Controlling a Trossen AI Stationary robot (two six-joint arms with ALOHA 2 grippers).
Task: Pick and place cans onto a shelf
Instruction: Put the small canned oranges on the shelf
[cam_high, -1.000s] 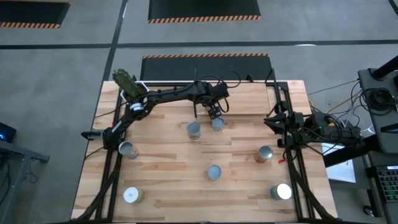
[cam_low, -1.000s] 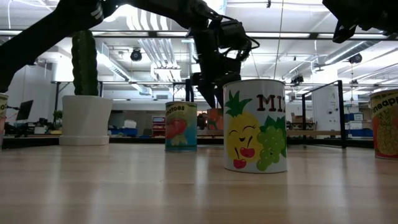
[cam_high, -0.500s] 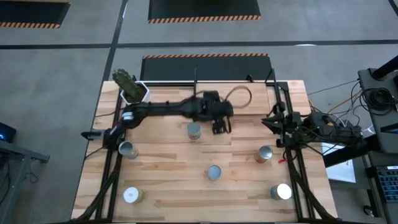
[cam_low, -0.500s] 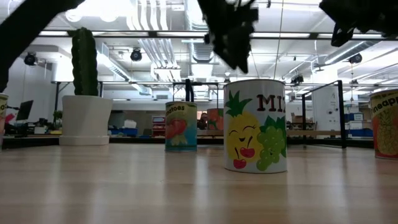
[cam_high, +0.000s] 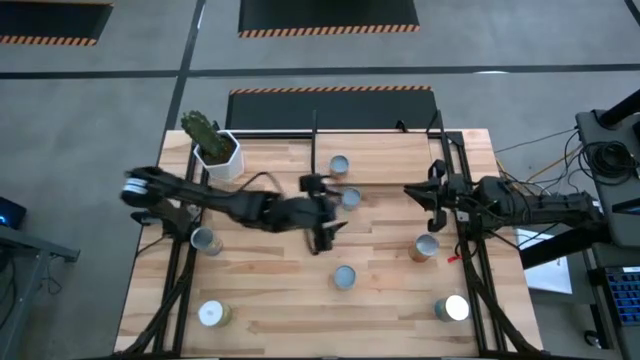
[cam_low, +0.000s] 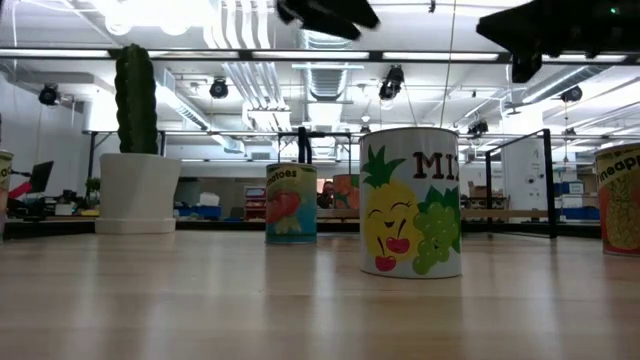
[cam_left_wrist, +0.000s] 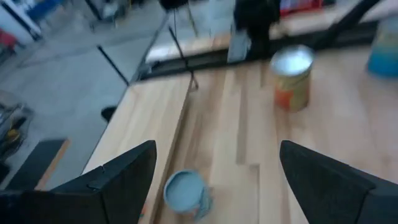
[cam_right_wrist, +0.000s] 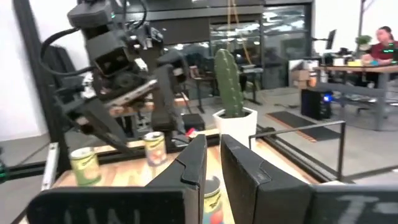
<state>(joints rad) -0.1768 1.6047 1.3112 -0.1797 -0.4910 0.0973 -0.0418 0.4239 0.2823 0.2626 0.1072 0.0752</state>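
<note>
On the left of the butcher-block worktop (cam_high: 270, 290), a white hexagonal pot with a green cactus (cam_high: 215, 145) stands at the far corner. Nearer lie a grey-topped tin (cam_high: 204, 240) and a white-topped tin with a green label (cam_high: 210, 314).

The left hand (cam_high: 325, 235) hangs over the middle of the worktop, fingers spread wide with nothing between them. Just beyond it, one blue-grey-topped tin sits on the low light-wood shelf with thin black posts (cam_high: 385, 150), and a second stands just in front of the shelf. Another blue-grey-topped tin (cam_high: 344, 277) stands nearer the front.

The right hand (cam_high: 415, 195) hovers by the shelf's right end, fingers pressed together and holding nothing. Near it stands a brown-labelled tin (cam_high: 426, 247), and a bright white-topped tin (cam_high: 453, 308) sits at the front right.
</note>
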